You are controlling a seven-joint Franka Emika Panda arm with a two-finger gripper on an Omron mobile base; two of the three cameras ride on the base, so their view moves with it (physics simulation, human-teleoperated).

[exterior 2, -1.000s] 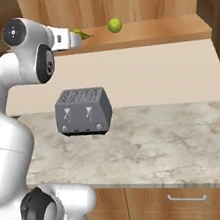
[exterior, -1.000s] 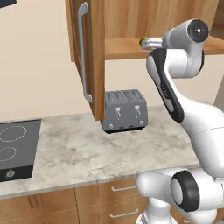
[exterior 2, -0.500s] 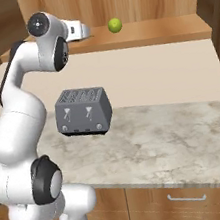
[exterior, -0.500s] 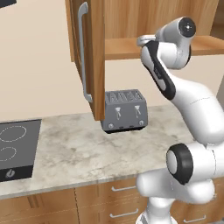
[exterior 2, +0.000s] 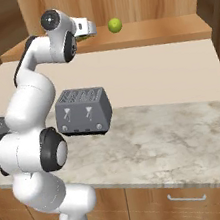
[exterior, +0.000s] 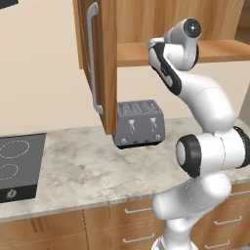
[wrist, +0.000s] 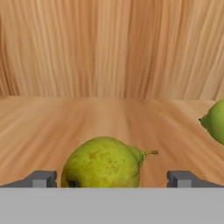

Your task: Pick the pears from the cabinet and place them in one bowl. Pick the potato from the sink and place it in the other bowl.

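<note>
The cabinet (exterior: 105, 73) stands with its door swung open, and my arm reaches onto its shelf (exterior 2: 144, 31). Seen from the hand, the darker olive-green pear (wrist: 103, 164) lies on the shelf right between the two fingertips of my gripper (wrist: 111, 178), which is open and not closed on it. The bright yellow-green pear (wrist: 215, 121) sits a little farther in and to the right. From the right base view, my gripper (exterior 2: 91, 29) is just left of that bright pear (exterior 2: 114, 25). The bowls, the potato and the sink are out of view.
A grey toaster (exterior: 139, 123) stands on the marble counter (exterior 2: 178, 141) below the cabinet. A black stovetop (exterior: 19, 163) lies at the counter's left. The open door's long silver handle (exterior: 94, 58) hangs left of my arm. Drawers run under the counter edge.
My arm has swung upright and pushed the hand farther along the shelf toward the pears. The gripper stays open. The pears and the toaster have not moved.
</note>
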